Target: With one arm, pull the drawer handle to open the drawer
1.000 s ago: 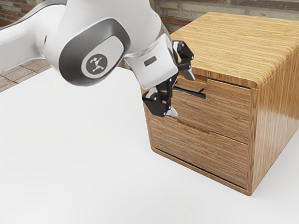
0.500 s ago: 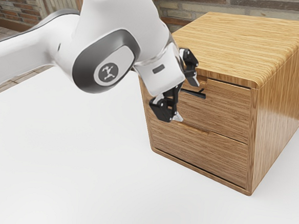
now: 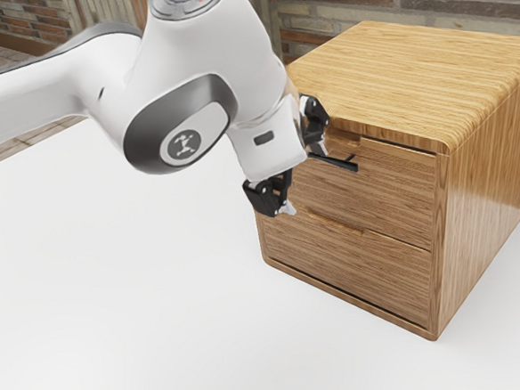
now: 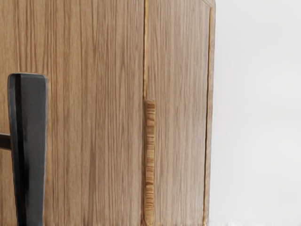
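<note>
Top drawer (image 3: 381, 190): wood-grain front, shut, flush with the cabinet (image 3: 429, 77) face. 1 handle (image 3: 335, 162): slim black bar, horizontal, standing off the front.

You see a glossy white arm (image 3: 189, 56) of rounded segments, a grey joint cap (image 3: 177, 128) bearing a small white emblem, and a black end effector (image 3: 302, 171) tipped in silver.

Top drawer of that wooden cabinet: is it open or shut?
Shut, as far as I can see: the top drawer sits level with the lower drawer, and none of its inside is exposed.
</note>
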